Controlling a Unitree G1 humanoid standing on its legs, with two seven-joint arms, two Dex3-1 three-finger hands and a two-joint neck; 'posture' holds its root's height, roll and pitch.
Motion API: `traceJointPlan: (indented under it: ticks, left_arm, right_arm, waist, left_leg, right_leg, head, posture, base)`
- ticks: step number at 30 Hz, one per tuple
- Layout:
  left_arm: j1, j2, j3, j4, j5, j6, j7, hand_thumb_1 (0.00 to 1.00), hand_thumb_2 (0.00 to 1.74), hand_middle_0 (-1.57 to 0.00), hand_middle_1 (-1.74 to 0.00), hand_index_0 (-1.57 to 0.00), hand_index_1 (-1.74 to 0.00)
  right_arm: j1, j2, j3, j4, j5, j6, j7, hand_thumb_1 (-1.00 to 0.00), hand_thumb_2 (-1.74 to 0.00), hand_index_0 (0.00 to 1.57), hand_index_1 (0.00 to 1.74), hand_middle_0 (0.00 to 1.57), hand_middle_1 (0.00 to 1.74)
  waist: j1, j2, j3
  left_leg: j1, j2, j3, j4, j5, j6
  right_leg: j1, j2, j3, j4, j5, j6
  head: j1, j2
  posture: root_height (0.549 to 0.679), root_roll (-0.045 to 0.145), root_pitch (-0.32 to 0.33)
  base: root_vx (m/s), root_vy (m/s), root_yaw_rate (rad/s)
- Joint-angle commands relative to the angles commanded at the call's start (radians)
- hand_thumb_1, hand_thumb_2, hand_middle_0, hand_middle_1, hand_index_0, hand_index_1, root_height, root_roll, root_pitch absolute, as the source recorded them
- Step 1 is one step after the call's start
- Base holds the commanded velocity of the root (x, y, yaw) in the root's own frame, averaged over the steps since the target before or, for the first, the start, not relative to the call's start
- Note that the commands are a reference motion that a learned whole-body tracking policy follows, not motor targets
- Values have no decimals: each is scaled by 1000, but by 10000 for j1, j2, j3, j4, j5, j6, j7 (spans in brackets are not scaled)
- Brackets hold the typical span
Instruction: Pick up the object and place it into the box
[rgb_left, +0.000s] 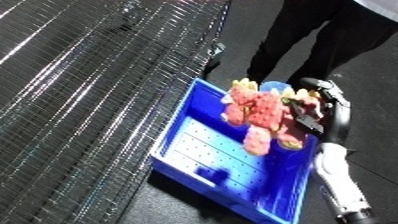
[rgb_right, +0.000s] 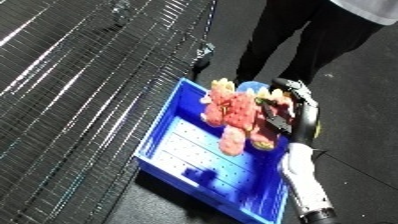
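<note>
Plush toy (rgb_left: 256, 114) | right hand (rgb_left: 306, 107) curled round it over blue bin (rgb_left: 191, 150) | lower, then uncurl fingers inside walls

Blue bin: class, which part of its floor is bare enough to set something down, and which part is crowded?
Bare: the blue bin's perforated floor toward its near and left walls. Crowded: the far right part, where the pink plush toy hangs in the right hand.

Workshop or storage space, wire mesh shelving (rgb_left: 80, 100), dark floor (rgb_right: 355, 90), blue plastic bin (rgb_left: 191, 150)
</note>
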Motion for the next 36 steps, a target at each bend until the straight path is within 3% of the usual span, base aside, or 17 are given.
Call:
traceJointPlan:
  ticks: [1, 11, 22, 29, 36]
  left_arm:
    - [13, 17, 31, -13, 20, 3, -4, 1000, 1740, -1570, -1740, -1570, -1740]
    - [168, 104, 258, -157, 117, 76, 5, 1000, 1740, -1570, -1740, -1570, -1740]
    - [322, 250, 402, -177, 157, 236, -57, 1000, 1740, -1570, -1740, -1570, -1740]
    - [409, 344, 554, -266, 236, 371, -171, 1000, 1740, -1570, -1740, -1570, -1740]
    - [441, 342, 768, -335, 362, 430, -177, 1000, 1740, -1570, -1740, -1570, -1740]
  right_arm:
    - [6, 19, 2, 9, -3, -4, -1, 0, 0, 0, 0, 0, 0]
    - [130, 436, 249, -215, -132, 38, 76, 0, 0, 0, 0, 0, 0]
    - [-159, 633, 1241, -891, -19, 162, 710, 0, 0, 0, 0, 0, 0]
    - [-347, 804, 1911, -1098, 140, 277, 1244, 0, 0, 0, 0, 0, 0]
    - [-849, 780, 2873, -1173, 61, 552, 1778, 0, 0, 0, 0, 0, 0]
  waist:
    - [23, -8, -4]
    - [256, -200, -59]
    - [746, -567, -139]
    - [1180, -756, -208]
    - [1711, -950, -211]
  left_leg:
    - [-3, 10, 0, -16, 13, -3]
    - [-73, 140, -44, -18, 75, -23]
    - [-230, 248, -242, 94, 132, -29]
    - [-326, 268, -443, 36, 226, -42]
    - [-518, 214, -707, 99, 304, -59]
  right_leg:
    - [-4, 8, -3, -3, -2, 0]
    - [-66, 113, -25, 45, -23, -17]
    - [-111, 226, -133, 245, -102, -54]
    - [-61, 229, -269, 241, -113, -60]
    - [-85, 254, -396, 426, -199, -109]
  head:
    - [-29, -28]
    - [-222, -217]
    - [-1076, -321]
    - [-2469, -249]
    - [-4468, -144]
  posture:
    - [654, 84, -86]
    - [654, 81, -81]
    - [653, 74, -79]
    - [654, 70, -76]
    - [654, 67, -75]
  base:
    - [-1, -20, 14]
    - [6, -24, 17]
    - [-2, -33, 95]
    - [-5, -25, 130]
    - [-13, -24, 149]
